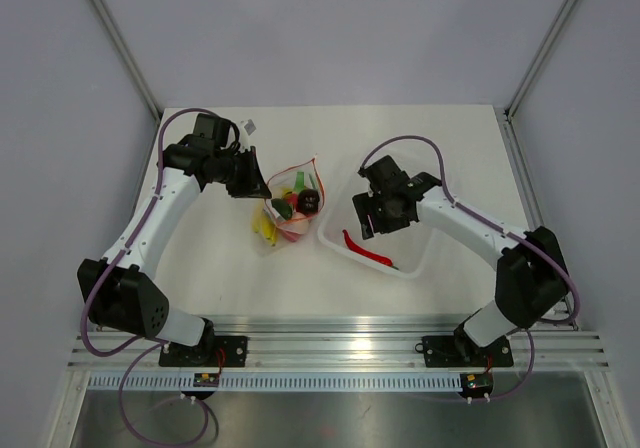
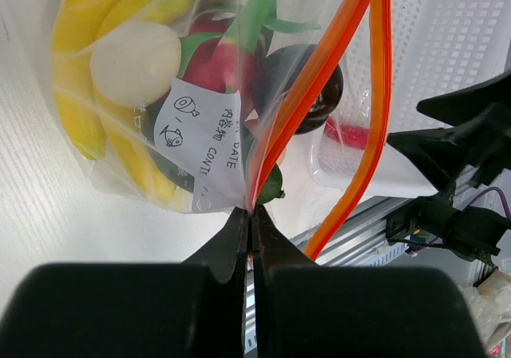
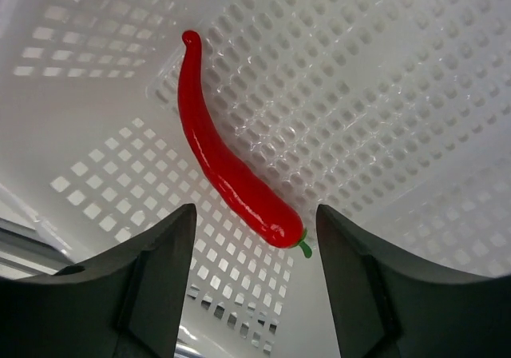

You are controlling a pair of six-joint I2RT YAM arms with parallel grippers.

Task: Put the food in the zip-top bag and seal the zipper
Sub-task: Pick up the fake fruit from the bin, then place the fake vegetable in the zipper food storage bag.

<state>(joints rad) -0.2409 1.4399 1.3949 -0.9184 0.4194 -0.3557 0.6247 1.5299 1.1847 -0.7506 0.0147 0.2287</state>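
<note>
The zip-top bag (image 1: 288, 211) lies at the table's middle, its mouth gaping. My left gripper (image 2: 250, 212) is shut on the bag's edge at one end of the orange-red zipper (image 2: 319, 78). Inside the bag I see a yellow banana (image 2: 80, 78), a whitish piece (image 2: 136, 62), a pink-red dragon fruit (image 2: 211, 62), a dark round fruit (image 2: 307, 86) and a green avocado (image 2: 271, 186). The long red chilli (image 3: 227, 174) lies in the clear perforated tray (image 3: 383, 94). My right gripper (image 3: 255, 222) hovers open just above the chilli's stem end, touching nothing.
The tray (image 1: 420, 258) sits right of the bag, almost touching it. A small white tag (image 1: 248, 126) is on my left wrist. An aluminium rail (image 1: 340, 343) runs along the near edge, and frame posts rise at the back corners.
</note>
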